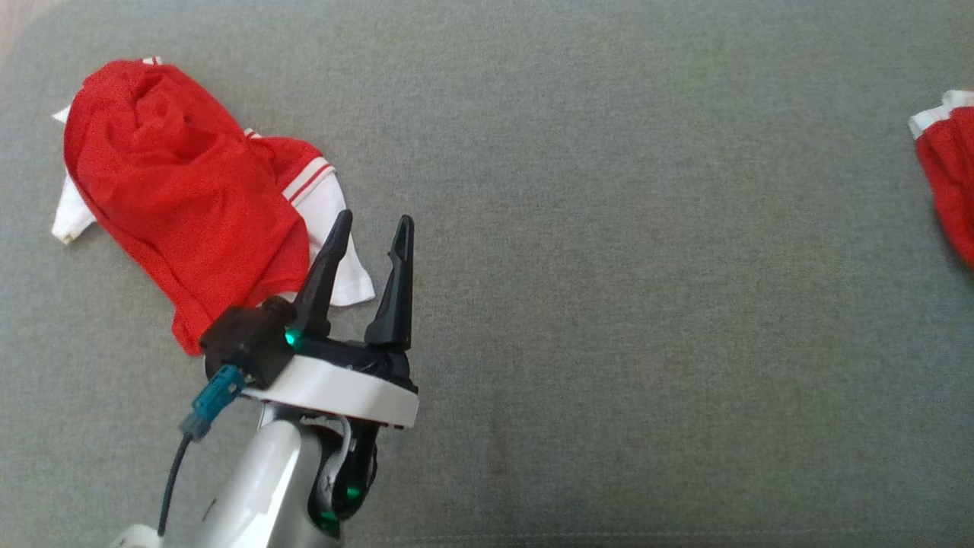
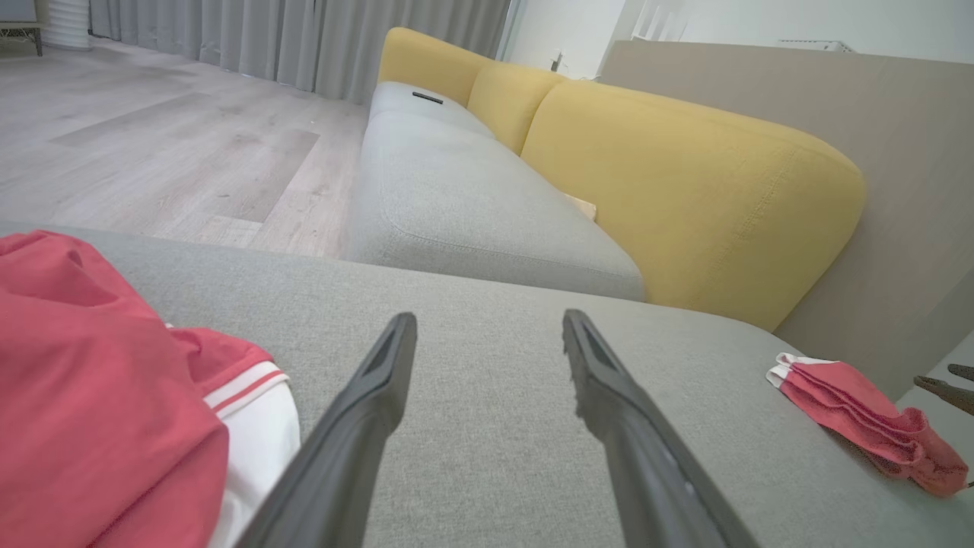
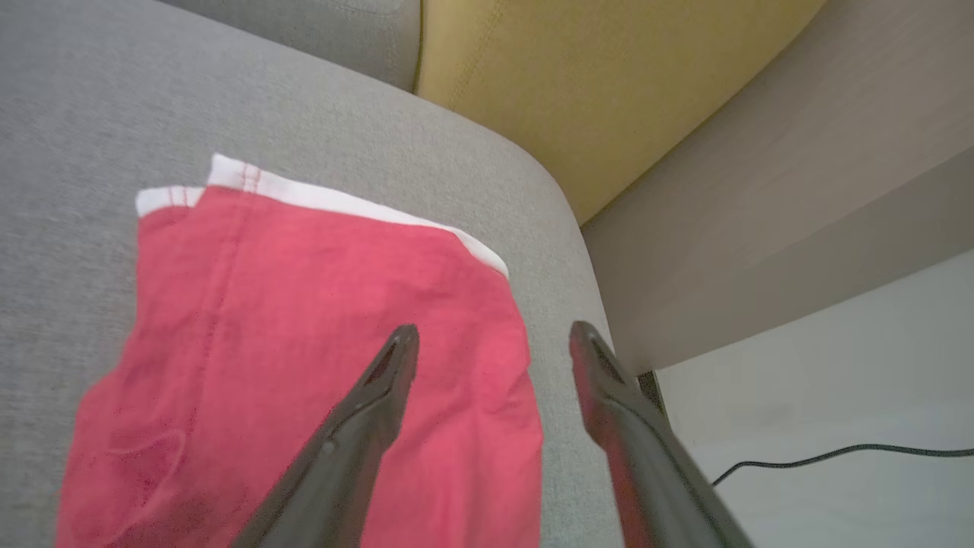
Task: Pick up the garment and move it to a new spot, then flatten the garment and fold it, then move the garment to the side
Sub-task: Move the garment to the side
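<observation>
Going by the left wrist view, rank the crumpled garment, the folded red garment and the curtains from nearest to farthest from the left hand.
1. The crumpled garment, right beside the left hand, at that view's lower left.
2. The folded red garment, across the grey cushion at the lower right.
3. The curtains, far back at the top, beyond the wood floor.

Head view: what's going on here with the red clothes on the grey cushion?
A two-armed robot is handling garments on a grey fabric sofa cushion. Its left gripper, open and empty, is next to a crumpled red-and-white garment on the cushion's left. At the right edge lies a folded red garment with white trim. The right gripper hangs over it, fingers apart, gripping nothing. The folded piece looks set aside; the crumpled one is not yet flattened.
</observation>
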Available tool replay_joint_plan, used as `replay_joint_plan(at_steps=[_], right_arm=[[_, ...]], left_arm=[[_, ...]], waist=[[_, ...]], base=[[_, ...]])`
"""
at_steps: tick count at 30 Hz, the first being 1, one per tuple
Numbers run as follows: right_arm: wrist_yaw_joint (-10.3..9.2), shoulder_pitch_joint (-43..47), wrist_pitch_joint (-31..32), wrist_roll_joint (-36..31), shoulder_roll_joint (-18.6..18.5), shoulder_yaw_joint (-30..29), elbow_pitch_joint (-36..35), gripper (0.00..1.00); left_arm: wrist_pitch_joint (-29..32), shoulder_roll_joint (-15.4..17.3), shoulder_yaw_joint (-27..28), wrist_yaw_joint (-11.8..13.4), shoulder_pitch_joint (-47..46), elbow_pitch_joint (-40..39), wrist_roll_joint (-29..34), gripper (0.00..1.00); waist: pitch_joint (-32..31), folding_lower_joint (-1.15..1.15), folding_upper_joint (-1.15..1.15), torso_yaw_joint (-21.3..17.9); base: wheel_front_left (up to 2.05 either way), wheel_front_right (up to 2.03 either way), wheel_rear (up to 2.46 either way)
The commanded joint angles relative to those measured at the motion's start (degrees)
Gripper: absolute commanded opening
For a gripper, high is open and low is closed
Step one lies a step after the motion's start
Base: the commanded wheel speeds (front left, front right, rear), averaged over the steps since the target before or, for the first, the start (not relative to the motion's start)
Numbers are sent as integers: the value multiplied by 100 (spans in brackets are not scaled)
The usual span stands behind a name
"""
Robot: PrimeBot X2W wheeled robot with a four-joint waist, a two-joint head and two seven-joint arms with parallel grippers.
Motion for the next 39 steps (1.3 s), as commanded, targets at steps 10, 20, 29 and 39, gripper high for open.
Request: replay_joint_plan(at_steps=[10,20,29,39], right_arm=[[37,136,-527,91,1108,-196,-1371,100],[37,1164,-1165,931,2957,-313,-3025,100],[37,2468,-1587,1383,3441,303,-4035,100],[37,3267,-2007,1743,3445,477,-4153,100]], left_arm=[[-45,14,355,-9,-26,-269,10,100],[-45,14,644,-3,320,-293,66,100],[-45,14,738,-19,724,-313,93,100],[-45,14,701,-31,1033,-278,33,100]], waist=[[-567,0,0,-135],[-1112,0,0,-253],[-1449,0,0,-305],[-1609,0,0,-285]], base=[[0,0,0],[0,0,0],[0,0,0],[0,0,0]])
